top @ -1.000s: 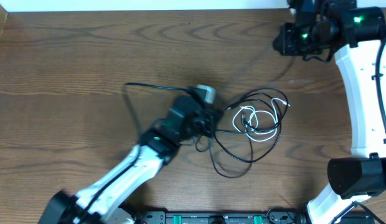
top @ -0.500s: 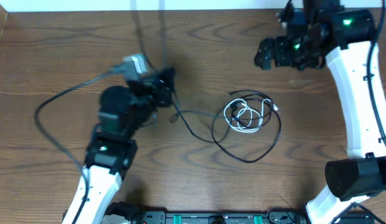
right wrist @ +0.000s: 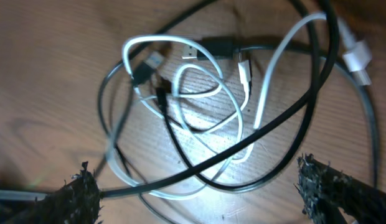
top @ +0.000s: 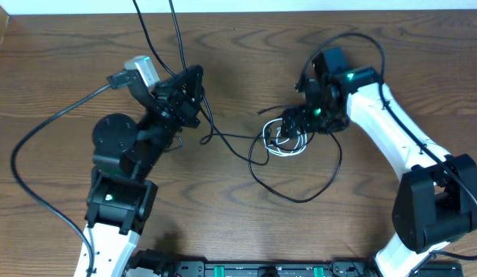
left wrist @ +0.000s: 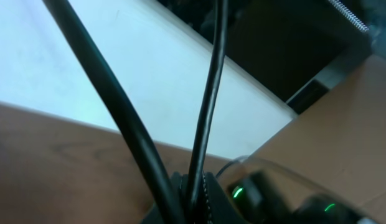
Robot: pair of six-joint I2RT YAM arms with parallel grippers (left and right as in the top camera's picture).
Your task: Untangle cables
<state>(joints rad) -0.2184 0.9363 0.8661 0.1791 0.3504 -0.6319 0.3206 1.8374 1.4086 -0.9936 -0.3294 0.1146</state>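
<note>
Left end effector (top: 188, 83) pinches a black cable (left wrist: 210, 93) near the far edge of the surface (top: 61, 69). Right end effector (right wrist: 202, 183) is spread over the white cable (right wrist: 268, 74) loops; only its wrist view shows the plugs.

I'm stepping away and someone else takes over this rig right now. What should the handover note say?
Left end effector: shut on a black cable, raised above the table; a strand trails to the pile.
Right end effector: open, low over the pile, holding nothing.
Pile: white cable looped in with black loops, mid-table.
Done: one black cable partly drawn out.
Left: free the white cable and lay the cables apart.
</note>
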